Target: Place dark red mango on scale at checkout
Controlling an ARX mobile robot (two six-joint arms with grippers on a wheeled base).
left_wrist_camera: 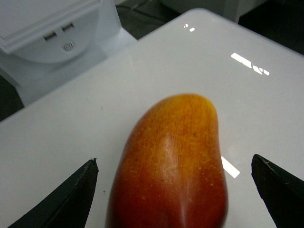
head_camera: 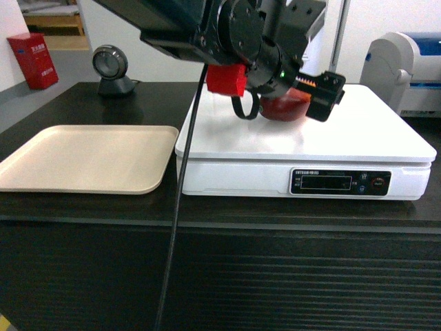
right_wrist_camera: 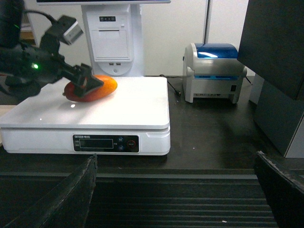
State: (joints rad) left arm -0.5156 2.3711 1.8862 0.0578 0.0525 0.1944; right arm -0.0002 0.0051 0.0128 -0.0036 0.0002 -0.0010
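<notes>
On the white platform of the scale (head_camera: 358, 138), toward its rear, the dark red mango (left_wrist_camera: 173, 166) lies on its side, its orange-yellow end pointing away from the left wrist camera. The left gripper (head_camera: 293, 96) is positioned over the fruit with its jaws spread; in the left wrist view both black fingertips (left_wrist_camera: 71, 197) stand clear of the mango skin, one on each side. The scale rests on the dark checkout (head_camera: 275, 276) surface, its display strip facing forward. A flat beige tray (head_camera: 83, 157) lies just beside the scale on the left. The right gripper (right_wrist_camera: 175, 194) is held low in front of the checkout's ribbed panel, jaws spread wide, holding nothing. A blue-and-white printer (right_wrist_camera: 214, 71) stands right of the scale.
</notes>
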